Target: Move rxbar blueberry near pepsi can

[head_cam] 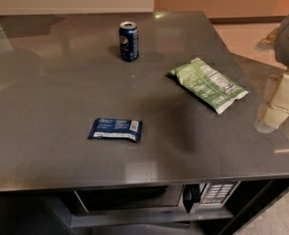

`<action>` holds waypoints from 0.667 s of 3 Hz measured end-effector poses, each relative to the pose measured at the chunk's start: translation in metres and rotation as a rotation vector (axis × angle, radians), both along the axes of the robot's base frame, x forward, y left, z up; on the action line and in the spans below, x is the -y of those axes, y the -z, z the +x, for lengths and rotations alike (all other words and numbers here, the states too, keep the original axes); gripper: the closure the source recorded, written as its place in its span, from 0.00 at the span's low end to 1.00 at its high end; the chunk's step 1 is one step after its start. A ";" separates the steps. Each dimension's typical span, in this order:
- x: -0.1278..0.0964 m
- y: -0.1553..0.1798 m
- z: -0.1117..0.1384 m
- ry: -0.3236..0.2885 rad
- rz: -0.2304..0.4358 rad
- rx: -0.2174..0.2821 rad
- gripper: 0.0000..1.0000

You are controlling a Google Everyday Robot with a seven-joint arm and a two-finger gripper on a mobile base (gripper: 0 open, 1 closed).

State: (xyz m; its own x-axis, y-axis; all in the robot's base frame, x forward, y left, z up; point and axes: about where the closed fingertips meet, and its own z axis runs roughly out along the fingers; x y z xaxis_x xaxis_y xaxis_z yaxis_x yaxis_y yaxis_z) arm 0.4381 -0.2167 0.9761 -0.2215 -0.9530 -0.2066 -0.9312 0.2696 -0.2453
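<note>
The end effector is at the right edge of the camera view, a cream-coloured assembly beneath a grey arm segment, positioned at the right side of the counter. Its state is released. It is not in contact with any item.

Nearest item: a green-and-white snack bag, lying flat and diagonal on the right half of the counter, to the left of the end effector.

The rxbar blueberry lies flat toward the front of the counter, left of centre, with its label side up and its long side roughly parallel to the front edge.

The pepsi can stands upright toward the far side of the counter, well apart from the rxbar blueberry and almost directly beyond it.

A microwave sits on a shelf below the counter.
</note>
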 end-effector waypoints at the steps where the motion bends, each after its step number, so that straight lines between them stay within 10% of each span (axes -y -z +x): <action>1: -0.005 -0.002 0.001 -0.008 0.006 0.008 0.00; 2: -0.030 0.000 0.005 -0.049 0.028 0.022 0.00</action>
State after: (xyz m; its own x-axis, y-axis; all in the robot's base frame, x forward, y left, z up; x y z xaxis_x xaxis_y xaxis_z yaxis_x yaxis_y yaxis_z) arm 0.4427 -0.1862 0.9757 -0.1701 -0.9563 -0.2377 -0.9377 0.2312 -0.2592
